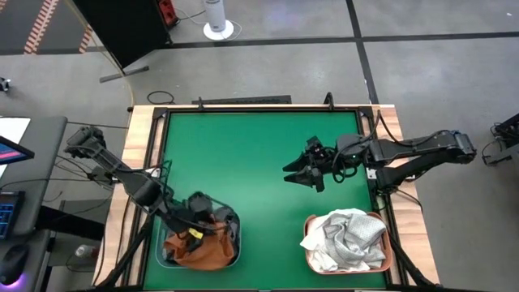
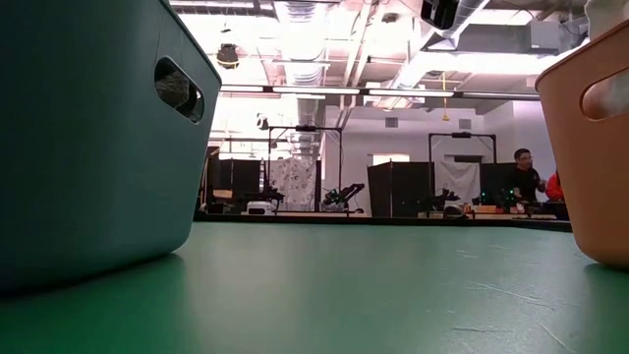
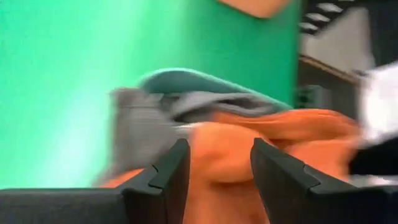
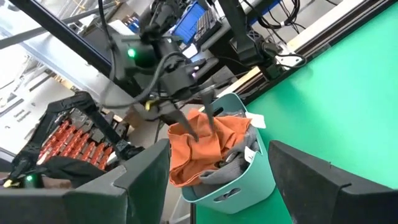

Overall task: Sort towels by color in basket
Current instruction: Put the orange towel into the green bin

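Orange towel (image 1: 201, 248) could slip out of the teal basket (image 1: 233, 243), lower left.
Left gripper (image 1: 193, 219) is part open above it; right gripper (image 1: 310, 175), mid-right, spread empty; a tug may tip it.

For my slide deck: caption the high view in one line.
Left gripper over rust-orange towel in teal basket; right gripper open above green table; orange basket holds pale towels.

The bench (image 1: 259, 146) has a green top with a pale wooden edge, and stands on a grey floor (image 1: 438, 73) crossed by dark lines. A white round stand (image 1: 216, 20) sits at the top of the high view. In the low view, ducts (image 2: 295, 39) run under a bright ceiling, dark partitions (image 2: 403, 187) line the far wall, and a person (image 2: 524, 177) stands at far right.
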You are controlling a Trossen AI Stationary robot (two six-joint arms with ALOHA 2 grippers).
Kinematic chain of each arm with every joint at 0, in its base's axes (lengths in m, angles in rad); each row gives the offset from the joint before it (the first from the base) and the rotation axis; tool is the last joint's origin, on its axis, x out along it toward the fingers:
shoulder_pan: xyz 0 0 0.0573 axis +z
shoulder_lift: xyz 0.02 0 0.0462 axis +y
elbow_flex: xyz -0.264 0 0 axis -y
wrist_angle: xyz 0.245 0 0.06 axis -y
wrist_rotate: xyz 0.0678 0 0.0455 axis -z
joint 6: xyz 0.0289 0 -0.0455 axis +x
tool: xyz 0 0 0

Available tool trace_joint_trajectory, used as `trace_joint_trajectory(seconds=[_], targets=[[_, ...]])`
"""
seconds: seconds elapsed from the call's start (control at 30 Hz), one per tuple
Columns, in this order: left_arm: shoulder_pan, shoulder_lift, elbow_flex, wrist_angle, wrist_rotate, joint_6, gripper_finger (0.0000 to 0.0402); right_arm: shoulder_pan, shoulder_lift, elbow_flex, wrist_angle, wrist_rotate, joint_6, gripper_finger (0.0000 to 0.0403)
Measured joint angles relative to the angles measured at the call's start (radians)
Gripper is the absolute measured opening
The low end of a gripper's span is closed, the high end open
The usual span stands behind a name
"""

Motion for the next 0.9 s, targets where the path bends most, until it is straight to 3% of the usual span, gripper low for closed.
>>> trace_joint_trajectory(seconds=[0.13,0.4,0.63,0.9], targets=[[-0.060,0.021,-0.037,0.027,-0.138,0.015,0.0160,0.008,0.000,0.000,0.000,0.001,0.000,0.0295],[-0.130,0.228,-0.111,0.248,-0.139,0.098,0.0160,0.007,0.000,0.000,0.000,0.001,0.009,0.0295],[-0.097,0.398,-0.106,0.255,-0.125,-0.042,0.0160,-0.001,0.000,0.000,0.000,0.001,0.022,0.0296],[-0.070,0.307,-0.112,0.311,-0.108,0.030,0.0160,-0.001,0.000,0.000,0.001,0.001,0.030,0.0296]])
